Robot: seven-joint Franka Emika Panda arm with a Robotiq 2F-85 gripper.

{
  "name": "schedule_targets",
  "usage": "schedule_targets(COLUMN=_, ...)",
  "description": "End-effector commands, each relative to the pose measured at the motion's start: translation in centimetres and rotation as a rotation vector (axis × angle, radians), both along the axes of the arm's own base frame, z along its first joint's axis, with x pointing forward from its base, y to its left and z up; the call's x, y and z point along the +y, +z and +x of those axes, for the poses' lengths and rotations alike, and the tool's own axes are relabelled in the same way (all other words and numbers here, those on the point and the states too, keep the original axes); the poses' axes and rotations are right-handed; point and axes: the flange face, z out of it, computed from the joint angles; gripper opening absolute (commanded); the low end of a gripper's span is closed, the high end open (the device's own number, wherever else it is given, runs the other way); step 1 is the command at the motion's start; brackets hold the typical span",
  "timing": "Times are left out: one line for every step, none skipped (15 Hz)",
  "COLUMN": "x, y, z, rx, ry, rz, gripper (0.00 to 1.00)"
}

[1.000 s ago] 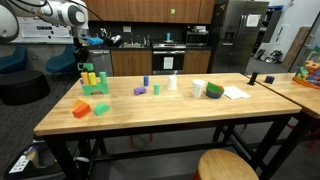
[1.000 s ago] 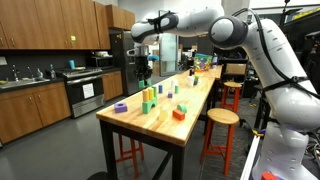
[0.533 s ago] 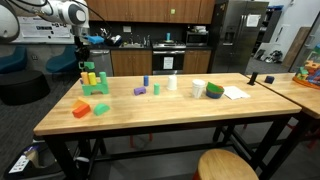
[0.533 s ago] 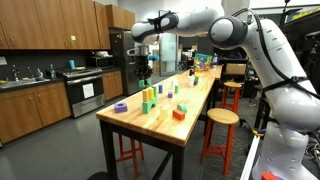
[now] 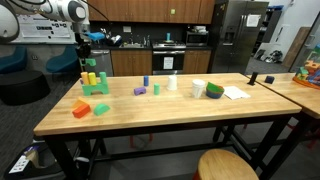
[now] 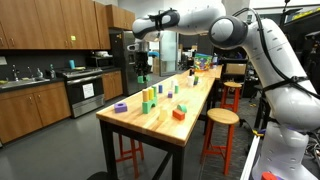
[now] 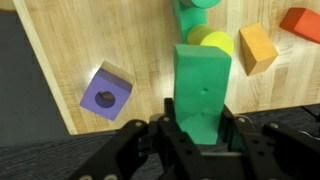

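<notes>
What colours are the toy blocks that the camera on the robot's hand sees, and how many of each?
Green: 3, the green block held in the gripper and two green pieces at the top edge
Yellow: 1, the yellow piece
Orange: 1, the orange block
Red: 1, the red block
Purple: 1, the purple block
Total: 7

Bright, even indoor light is recorded in both exterior views. It is cast from above the table, and only soft shadow is noted beneath it. Resolution is low, and small items on the table are rendered coarsely. In the wrist view the table is evenly lit and fairly sharp. The fingers, closed on the green block above the table, are dark and defocused.
</notes>
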Motion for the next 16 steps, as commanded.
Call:
schedule_targets(x=0.0, y=0.2, z=-0.2, rx=0.009, ry=-0.014, rz=-0.013, gripper=0.16)
schedule_targets(x=0.0, y=0.1, z=-0.2, rx=0.015, ry=-0.016, rz=-0.013, gripper=0.16)
schedule_targets(x=-0.1, y=0.0, z=-0.2, rx=0.018, ry=-0.021, rz=-0.012, gripper=0.16)
schedule_targets(x=-0.1, y=-0.1, z=-0.2, rx=0.022, ry=-0.022, rz=-0.01, gripper=0.16)
schedule_targets(x=-0.2, y=-0.3, z=-0.2, rx=0.026, ry=-0.023, rz=-0.004, gripper=0.16)
schedule_targets(x=-0.2, y=-0.5, z=-0.2, rx=0.029, ry=-0.023, rz=0.0, gripper=0.16)
schedule_targets(x=-0.2, y=-0.6, z=-0.2, rx=0.031, ry=-0.021, rz=0.002, gripper=0.16)
schedule_targets(x=-0.2, y=-0.8, z=-0.2, rx=0.033, ry=-0.022, rz=0.0, gripper=0.16)
schedule_targets(x=-0.2, y=-0.9, z=-0.3, rx=0.036, ry=-0.021, rz=0.001, gripper=0.16)
schedule_targets(x=-0.2, y=-1.0, z=-0.3, rx=0.039, ry=-0.021, rz=0.001, gripper=0.16)
schedule_targets(x=-0.1, y=-1.2, z=-0.3, rx=0.043, ry=-0.02, rz=0.002, gripper=0.16)
schedule_targets(x=0.0, y=-1.4, z=-0.3, rx=0.047, ry=-0.018, rz=0.005, gripper=0.16)
schedule_targets(x=0.0, y=-1.6, z=-0.3, rx=0.052, ry=-0.019, rz=0.008, gripper=0.16)
schedule_targets(x=0.0, y=-1.9, z=-0.3, rx=0.056, ry=-0.018, rz=0.01, gripper=0.16)
schedule_targets(x=0.1, y=-2.2, z=-0.3, rx=0.061, ry=-0.017, rz=0.011, gripper=0.16)
schedule_targets(x=0.1, y=-2.4, z=-0.3, rx=0.067, ry=-0.02, rz=0.009, gripper=0.16)
